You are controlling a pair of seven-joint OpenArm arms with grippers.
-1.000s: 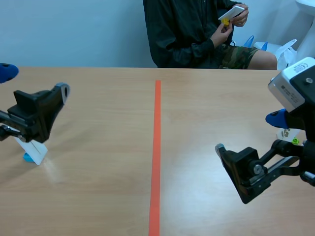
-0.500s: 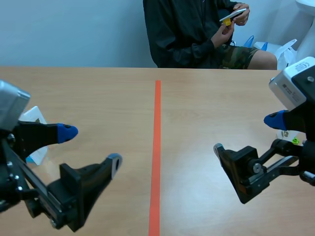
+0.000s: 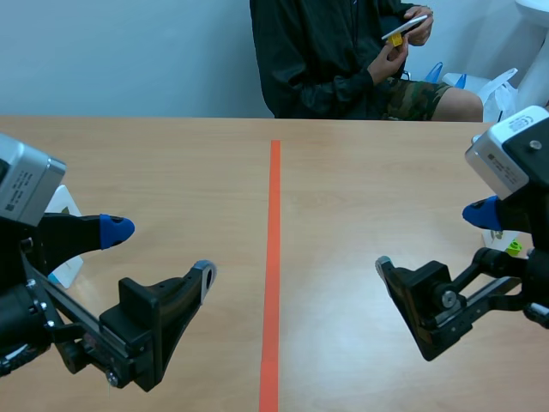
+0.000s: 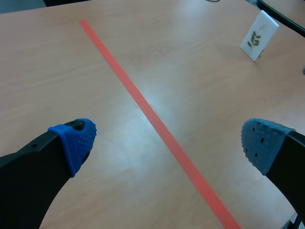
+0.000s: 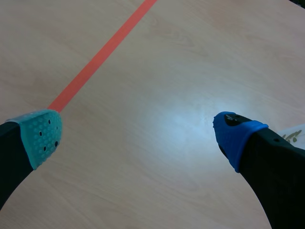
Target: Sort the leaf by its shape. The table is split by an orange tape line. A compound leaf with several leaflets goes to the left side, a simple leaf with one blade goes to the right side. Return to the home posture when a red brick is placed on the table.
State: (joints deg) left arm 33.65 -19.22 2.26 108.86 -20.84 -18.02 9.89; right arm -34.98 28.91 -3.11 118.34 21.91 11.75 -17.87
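Holding nothing, my left jaws stand wide apart to the left of the orange tape line (image 3: 274,257), low over the desk (image 3: 360,163). One blue dotted pad (image 4: 76,140) sits on the left side of the line and the other (image 4: 259,143) lies across it in the left wrist view. My right jaws gape just as wide on the right side of the line, with a teal pad (image 5: 43,136) toward the tape and a blue pad (image 5: 233,133) away from it. Nothing is between them.

A white leaf card (image 3: 67,264) on a blue foot stands well left of the line, partly hidden behind my left arm. A second leaf card (image 4: 259,36) stands well right of the line, and its print is a green sprig with several small leaflets. Beyond the far end of the line, a person (image 3: 326,51) sits holding a phone (image 3: 403,26).
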